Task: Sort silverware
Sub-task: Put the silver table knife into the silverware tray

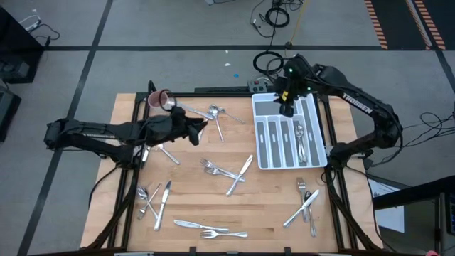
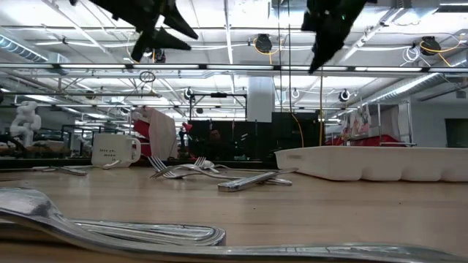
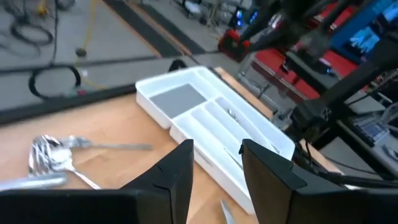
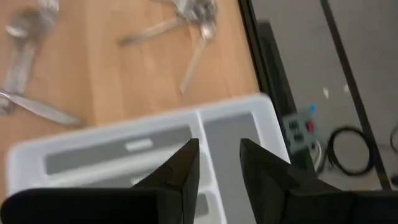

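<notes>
- High view: the right hand hangs over the far end of the white tray; some silverware already lies in a compartment on the nearer side of that hand.
- The left hand hovers over the wooden table. A spoon cluster lies just beyond it, the upright mug behind it at the far edge, and crossed forks and a knife nearer the front edge.
- More loose pieces lie well off from both hands along the near side.
- Low view: both hands are raised clear of the table; a white mug stands far back, forks at mid-table, the tray opposite.
- Left wrist view: the left hand has its fingers apart with nothing between them; the tray is ahead, spoons to one side.
- Right wrist view: the right hand shows a gap between its fingers, empty, right above the tray's compartments; silverware lies on the table beyond.
</notes>
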`<action>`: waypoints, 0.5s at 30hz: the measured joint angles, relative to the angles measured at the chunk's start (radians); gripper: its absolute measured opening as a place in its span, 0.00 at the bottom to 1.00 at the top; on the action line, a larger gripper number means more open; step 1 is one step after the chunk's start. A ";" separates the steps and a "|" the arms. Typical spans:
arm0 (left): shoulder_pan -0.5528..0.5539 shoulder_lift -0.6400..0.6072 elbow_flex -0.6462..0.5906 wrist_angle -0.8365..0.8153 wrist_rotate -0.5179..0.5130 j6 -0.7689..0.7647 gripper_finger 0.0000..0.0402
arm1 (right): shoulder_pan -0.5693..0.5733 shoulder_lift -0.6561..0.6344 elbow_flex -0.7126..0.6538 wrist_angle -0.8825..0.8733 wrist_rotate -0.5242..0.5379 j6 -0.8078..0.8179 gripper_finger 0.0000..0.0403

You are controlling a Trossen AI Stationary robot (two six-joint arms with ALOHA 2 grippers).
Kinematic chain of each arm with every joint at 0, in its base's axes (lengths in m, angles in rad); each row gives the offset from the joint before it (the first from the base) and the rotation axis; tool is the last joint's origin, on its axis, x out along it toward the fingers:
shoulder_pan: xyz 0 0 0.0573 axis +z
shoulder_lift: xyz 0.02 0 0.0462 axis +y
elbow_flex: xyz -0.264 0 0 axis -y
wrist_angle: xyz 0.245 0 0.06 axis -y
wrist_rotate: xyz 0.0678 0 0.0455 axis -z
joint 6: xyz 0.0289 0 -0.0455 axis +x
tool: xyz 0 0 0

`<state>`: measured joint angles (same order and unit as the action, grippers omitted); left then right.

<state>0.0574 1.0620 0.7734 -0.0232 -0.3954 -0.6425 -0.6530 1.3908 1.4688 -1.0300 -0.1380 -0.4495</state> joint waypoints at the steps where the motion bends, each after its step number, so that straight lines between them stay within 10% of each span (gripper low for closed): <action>1: 0.020 0.014 0.000 0.000 0.038 -0.017 0.35 | 0.018 -0.008 0.013 -0.002 -0.001 0.007 0.27; 15: 0.173 0.466 0.215 -0.126 0.481 -0.135 0.35 | 0.132 -0.165 0.090 -0.007 0.007 0.167 0.27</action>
<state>0.2302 1.5278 0.9884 -0.1491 0.0858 -0.7771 -0.5214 1.2257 1.5589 -1.0372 -0.1307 -0.2825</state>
